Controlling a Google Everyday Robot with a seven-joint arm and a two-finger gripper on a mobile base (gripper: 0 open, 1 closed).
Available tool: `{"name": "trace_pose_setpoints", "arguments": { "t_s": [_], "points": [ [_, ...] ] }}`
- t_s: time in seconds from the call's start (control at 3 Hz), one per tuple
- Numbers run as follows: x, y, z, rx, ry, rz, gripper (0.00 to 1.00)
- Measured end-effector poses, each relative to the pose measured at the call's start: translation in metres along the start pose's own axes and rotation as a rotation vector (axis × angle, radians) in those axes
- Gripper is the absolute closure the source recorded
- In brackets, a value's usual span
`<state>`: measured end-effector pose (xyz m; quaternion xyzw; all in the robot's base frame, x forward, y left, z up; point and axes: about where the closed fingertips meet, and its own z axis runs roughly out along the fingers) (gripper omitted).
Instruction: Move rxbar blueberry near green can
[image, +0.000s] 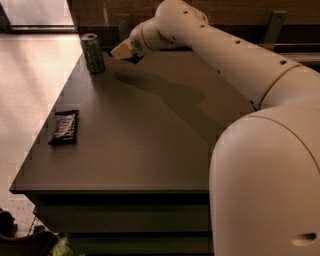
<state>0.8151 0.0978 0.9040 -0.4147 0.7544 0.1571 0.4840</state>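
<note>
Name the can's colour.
The green can is olive-green with dark markings and a silver top, best in the camera view. The gripper hangs beside it.

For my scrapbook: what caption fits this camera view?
The tool hovers beside the green can, while a dark bar lies on the table, well apart.

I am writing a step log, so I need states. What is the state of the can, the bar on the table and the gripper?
green can: upright on the table, far left corner.
black bar: lying flat near the table's left edge.
gripper: raised above the table, just right of the can, apart from it.
</note>
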Motion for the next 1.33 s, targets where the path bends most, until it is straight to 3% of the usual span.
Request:
{"name": "trace_pose_setpoints", "arguments": {
  "t_s": [0.33, 1.0, 1.33],
  "points": [
    [0.0010, 0.0025, 0.0031, -0.005, 0.002, 0.000, 0.56],
    [0.0022, 0.0061, 0.0074, -0.012, 0.005, 0.000, 0.09],
    [0.0027, 0.0076, 0.0092, -0.015, 0.006, 0.000, 0.00]
  ]
}}
